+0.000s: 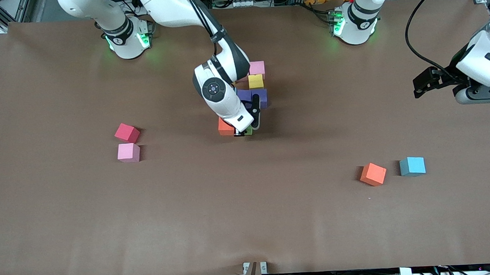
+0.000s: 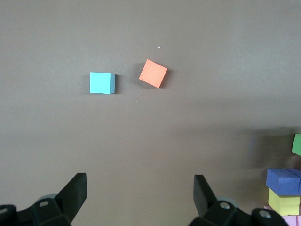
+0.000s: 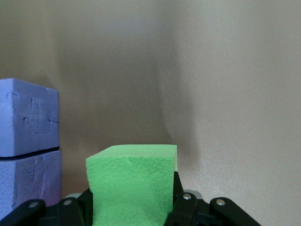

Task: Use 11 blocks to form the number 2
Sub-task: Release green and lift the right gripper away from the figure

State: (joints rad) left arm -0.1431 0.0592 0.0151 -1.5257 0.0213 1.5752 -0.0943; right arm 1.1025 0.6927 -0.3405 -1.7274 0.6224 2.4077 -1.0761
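A partial column of blocks stands mid-table: a pink block [image 1: 257, 68], a yellow block [image 1: 256, 81], purple blocks [image 1: 262, 98] and, nearest the front camera, an orange block [image 1: 226, 126]. My right gripper [image 1: 244, 132] is shut on a green block [image 3: 131, 188], holding it right beside the orange block; the arm hides most of that spot. In the right wrist view two purple blocks [image 3: 28, 117] stand close by the green one. My left gripper [image 2: 140, 181] is open with nothing between its fingers and waits over the left arm's end of the table [image 1: 423, 84].
Loose blocks lie apart: a red block [image 1: 127, 132] and a pink one [image 1: 128, 152] toward the right arm's end, an orange one [image 1: 373, 174] and a light blue one [image 1: 412, 166] toward the left arm's end, below the left gripper.
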